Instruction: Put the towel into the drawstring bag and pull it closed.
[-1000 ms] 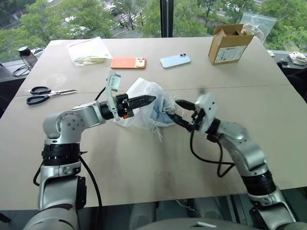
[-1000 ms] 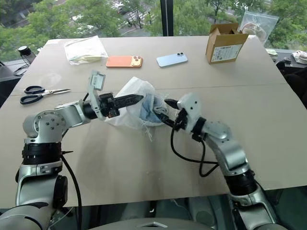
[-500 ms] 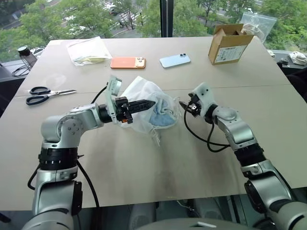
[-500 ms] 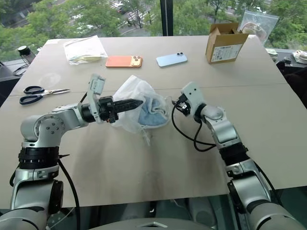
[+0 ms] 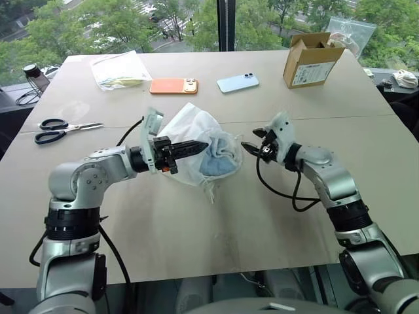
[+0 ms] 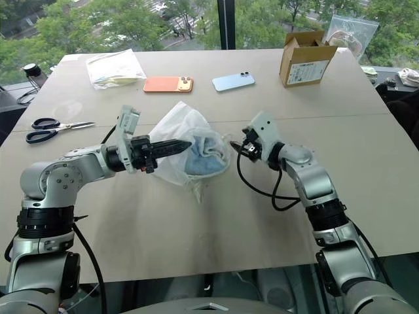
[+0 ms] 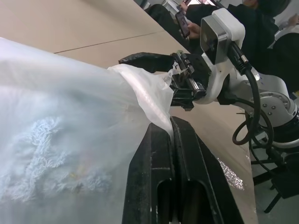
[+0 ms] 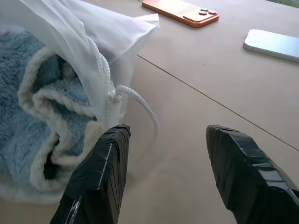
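Since a second ago the right gripper (image 8: 163,177) has backed out of the drawstring bag (image 5: 190,124), jaws spread just beside its cord (image 8: 110,77), leaving the towel (image 8: 32,107) inside while the left gripper (image 7: 170,128) stays pinched on the fabric; next, closing calls for catching that cord.

On the desk (image 5: 196,229): 2 phones (image 5: 174,86) (image 5: 237,82), 1 pair of scissors (image 5: 60,129), 1 cardboard box (image 5: 313,60), 2 clear plastic bags (image 5: 122,69) (image 5: 353,31), 1 drawstring bag (image 5: 196,140) holding 1 towel (image 5: 219,160).
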`<control>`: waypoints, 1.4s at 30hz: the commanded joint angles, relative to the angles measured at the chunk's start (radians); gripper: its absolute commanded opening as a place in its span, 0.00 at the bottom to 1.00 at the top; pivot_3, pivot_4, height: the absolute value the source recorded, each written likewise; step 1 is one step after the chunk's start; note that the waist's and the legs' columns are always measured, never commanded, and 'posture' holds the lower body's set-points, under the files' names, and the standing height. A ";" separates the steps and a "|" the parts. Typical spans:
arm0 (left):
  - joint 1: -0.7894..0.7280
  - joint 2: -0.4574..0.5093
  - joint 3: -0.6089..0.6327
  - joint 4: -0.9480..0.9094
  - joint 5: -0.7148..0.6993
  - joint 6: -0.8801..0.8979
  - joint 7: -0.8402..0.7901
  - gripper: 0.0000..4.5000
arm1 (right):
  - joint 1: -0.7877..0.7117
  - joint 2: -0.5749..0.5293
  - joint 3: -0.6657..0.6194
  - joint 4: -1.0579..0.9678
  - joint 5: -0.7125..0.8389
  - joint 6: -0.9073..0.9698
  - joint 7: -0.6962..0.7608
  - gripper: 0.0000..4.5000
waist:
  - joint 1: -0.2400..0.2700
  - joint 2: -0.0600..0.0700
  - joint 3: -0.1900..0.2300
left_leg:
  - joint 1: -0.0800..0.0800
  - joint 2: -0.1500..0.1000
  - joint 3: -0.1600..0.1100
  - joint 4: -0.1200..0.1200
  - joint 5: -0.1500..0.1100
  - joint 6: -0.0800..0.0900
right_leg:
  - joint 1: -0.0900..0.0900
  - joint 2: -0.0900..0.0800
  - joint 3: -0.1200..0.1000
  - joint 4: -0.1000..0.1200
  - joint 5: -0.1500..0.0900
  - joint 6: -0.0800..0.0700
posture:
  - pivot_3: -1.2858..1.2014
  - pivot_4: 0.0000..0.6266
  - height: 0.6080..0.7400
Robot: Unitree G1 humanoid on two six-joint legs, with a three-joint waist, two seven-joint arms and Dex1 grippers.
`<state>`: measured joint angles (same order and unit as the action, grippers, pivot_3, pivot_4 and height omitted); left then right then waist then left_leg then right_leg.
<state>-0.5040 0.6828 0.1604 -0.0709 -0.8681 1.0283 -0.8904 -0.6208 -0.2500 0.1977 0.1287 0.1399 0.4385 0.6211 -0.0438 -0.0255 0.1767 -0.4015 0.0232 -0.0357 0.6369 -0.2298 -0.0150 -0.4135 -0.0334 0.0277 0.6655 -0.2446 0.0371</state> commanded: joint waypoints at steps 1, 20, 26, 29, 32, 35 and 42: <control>-0.003 0.020 0.024 -0.045 -0.013 -0.007 -0.010 0.00 | -0.059 0.052 0.002 0.110 -0.037 -0.087 -0.051 0.62 | 0.000 0.000 0.000 | 0.000 0.000 0.000 0.000 0.000 0.000 | 0.000 0.000 0.000 0.000 0.000 0.000 | 0.52 0.24 1.00; -0.450 0.106 -0.267 0.631 0.508 -0.659 -0.464 0.06 | 0.163 -0.017 -0.075 -0.584 0.145 0.316 -0.109 0.00 | -0.001 0.000 0.000 | -0.002 0.000 -0.002 0.000 0.000 0.000 | 0.000 0.000 -0.003 -0.001 0.000 0.000 | 0.52 0.24 1.00; -0.251 0.149 -0.154 0.470 0.479 -0.581 -0.371 0.58 | 0.122 -0.014 -0.049 -0.552 0.130 0.321 -0.138 0.00 | -0.005 0.000 0.000 | -0.003 0.000 -0.001 0.000 0.000 0.000 | -0.001 0.000 -0.002 -0.001 0.000 0.000 | 0.52 0.24 1.00; -0.018 0.206 -0.041 0.266 0.421 -0.526 -0.355 0.58 | 0.105 -0.011 -0.053 -0.543 0.140 0.322 -0.135 0.00 | -0.022 0.000 0.000 | -0.003 0.001 0.000 0.000 0.000 0.000 | -0.002 0.000 0.000 -0.001 0.000 0.000 | 0.52 0.24 1.00; 0.171 0.217 0.042 0.107 0.377 -0.481 -0.315 0.58 | 0.098 -0.021 -0.048 -0.527 0.142 0.314 -0.125 0.00 | -0.010 0.000 0.000 | -0.005 0.001 -0.002 0.000 0.000 0.000 | -0.003 -0.001 -0.002 -0.001 0.000 0.000 | 0.52 0.24 1.00; 0.287 0.184 0.101 0.032 0.352 -0.453 -0.248 0.58 | 0.092 -0.031 -0.043 -0.507 0.139 0.304 -0.116 0.00 | 0.009 0.000 0.000 | -0.005 0.001 -0.003 0.001 0.000 0.000 | -0.002 -0.001 -0.004 -0.001 0.000 0.000 | 0.52 0.24 1.00; 0.395 0.094 0.052 -0.012 0.455 -0.624 -0.142 0.58 | 0.085 -0.045 -0.042 -0.482 0.136 0.293 -0.111 0.00 | 0.014 0.001 0.000 | -0.004 0.000 -0.002 0.003 0.000 0.000 | 0.000 -0.001 -0.004 -0.001 0.000 0.000 | 0.52 0.24 1.00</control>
<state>-0.1032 0.7990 0.2241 -0.0584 -0.4479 0.4772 -1.0724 -0.5144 -0.2929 0.1624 -0.3332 0.2745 0.7564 0.5033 -0.0301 -0.0247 0.1771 -0.4050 0.0235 -0.0379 0.6398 -0.2299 -0.0148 -0.4138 -0.0347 0.0241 0.6646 -0.2447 0.0370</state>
